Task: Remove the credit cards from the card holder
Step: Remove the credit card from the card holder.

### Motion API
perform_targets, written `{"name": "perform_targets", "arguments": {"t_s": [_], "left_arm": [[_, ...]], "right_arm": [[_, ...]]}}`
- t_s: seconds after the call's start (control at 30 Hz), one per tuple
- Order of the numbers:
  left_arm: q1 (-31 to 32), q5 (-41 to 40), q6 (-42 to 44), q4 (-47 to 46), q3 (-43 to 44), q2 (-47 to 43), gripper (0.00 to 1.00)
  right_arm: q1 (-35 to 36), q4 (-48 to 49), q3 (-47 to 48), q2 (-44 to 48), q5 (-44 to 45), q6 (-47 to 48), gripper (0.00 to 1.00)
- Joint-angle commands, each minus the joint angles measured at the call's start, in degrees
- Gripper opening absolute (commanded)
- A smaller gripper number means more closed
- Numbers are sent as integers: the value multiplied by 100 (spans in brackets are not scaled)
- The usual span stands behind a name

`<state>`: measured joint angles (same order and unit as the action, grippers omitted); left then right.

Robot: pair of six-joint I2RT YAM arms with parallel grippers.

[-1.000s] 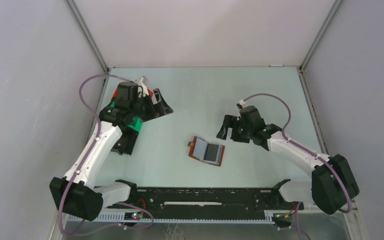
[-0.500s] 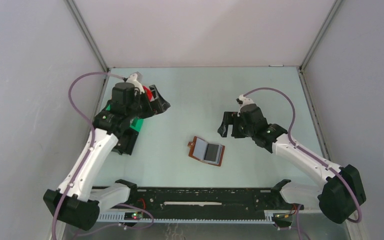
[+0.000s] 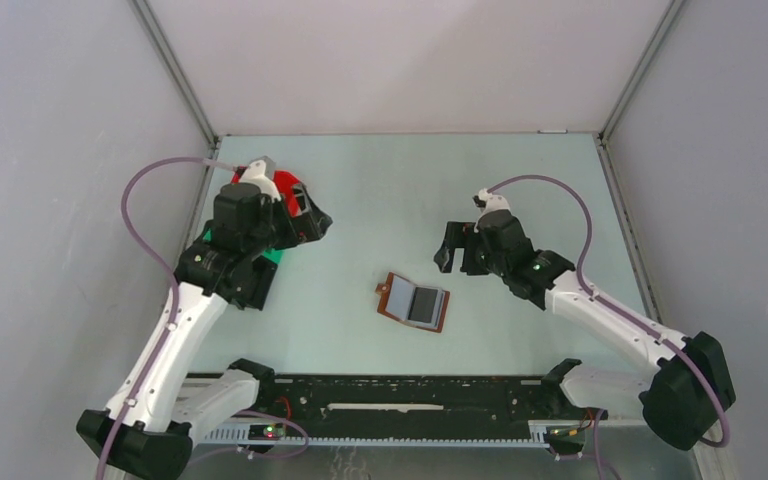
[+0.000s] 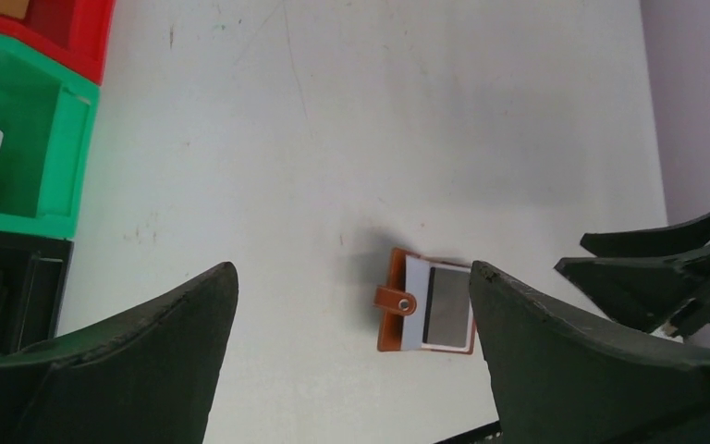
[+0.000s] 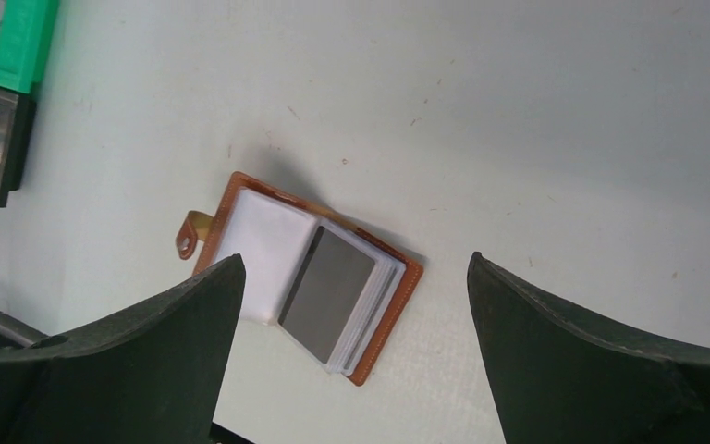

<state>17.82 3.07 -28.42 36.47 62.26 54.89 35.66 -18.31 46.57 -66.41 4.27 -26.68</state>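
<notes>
The card holder (image 3: 413,302) lay open and flat on the tabletop (image 3: 410,190), roughly midway between the 2 arms and touched by neither. It was probably set there so either arm could reach it. Its long axis ran across the robot from left to right, tilted a little so the right end sat nearer the bases. The strap tab (image 5: 189,239) pointed toward the left arm's side. On the right panel a dark grey card (image 5: 326,294) sat face up in the clear sleeves (image 5: 263,254), its long axis parallel to the fold and so across the holder's own. Which edge of the sleeve was open could not be told.

The left claw (image 3: 305,212) hung over the red bin (image 4: 65,28) and green bin (image 4: 37,139) (well apart from the holder), fingers spread wide and empty. The right claw (image 5: 356,262) hovered just beyond the holder, tilted down toward it, fingers equally wide with nothing between them. That looked like a stance for coming down on the card.
</notes>
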Motion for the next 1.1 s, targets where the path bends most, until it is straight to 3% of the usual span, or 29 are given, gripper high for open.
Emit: {"name": "perform_targets", "arguments": {"t_s": [0.0,0.17,0.3,0.53,0.73,0.87,1.07], "left_arm": [[67,32,150,-79,-416,-269,100],[121,471,-340,32,-572,-76,100],[633,564,-399,86,-572,422,100],[1534,1642,-1021,-1073,-993,1210,95],[1963,1855,-1157,-1166,-872,1856,90],[2171,2260,-1455,-1906,-1026,2134,86],[2177,2480,-1739,-2560,-1123,2918,72]], "right_arm": [[215,-9,265,200,435,-750,99],[205,-216,180,-253,-138,-1799,96],[449,396,-187,-439,-629,-2295,87],[512,781,-775,-441,-897,-2772,56],[437,710,-1009,-369,-794,-2912,35],[440,901,-1139,-433,-902,-2980,35],[389,1219,-1229,-779,-1115,-2985,31]]}}
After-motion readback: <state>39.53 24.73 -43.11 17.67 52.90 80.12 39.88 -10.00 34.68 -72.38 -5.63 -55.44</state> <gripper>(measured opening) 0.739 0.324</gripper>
